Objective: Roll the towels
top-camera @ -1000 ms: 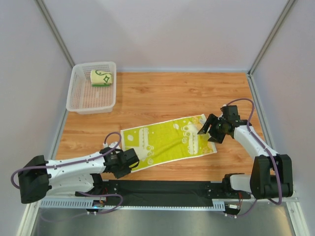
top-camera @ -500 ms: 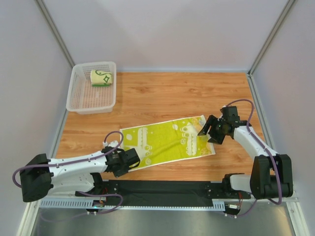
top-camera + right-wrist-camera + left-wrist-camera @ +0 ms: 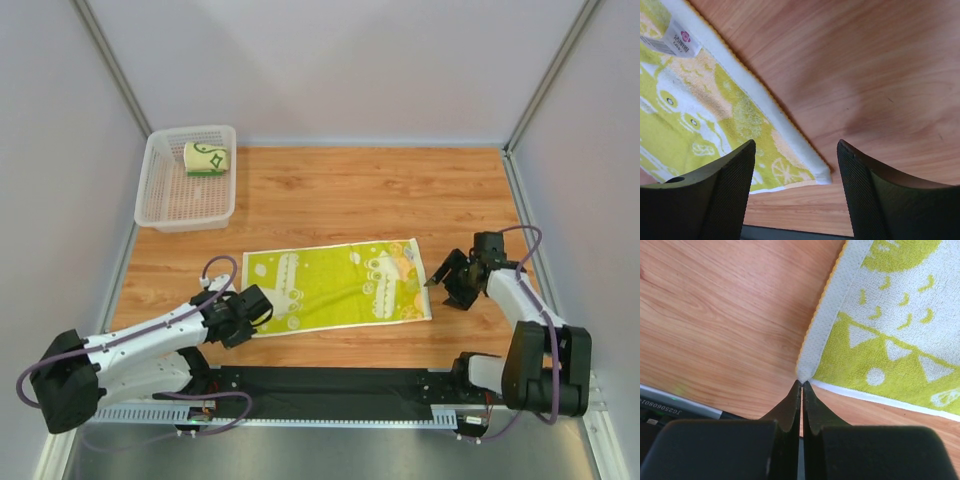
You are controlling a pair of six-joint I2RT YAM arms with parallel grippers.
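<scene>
Clearly, the yellow-green towel (image 3: 335, 285) bears a white label (image 3: 682, 37), print unreadable.

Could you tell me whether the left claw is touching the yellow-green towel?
Touching. The left wrist view shows the left claw shut, its tips pinching the corner of the yellow-green towel.

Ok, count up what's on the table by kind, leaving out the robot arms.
Baskets: 1, the white mesh basket
Towels: 2, the rolled towel in that basket and the flat yellow-green towel on the table
Total: 3
</scene>
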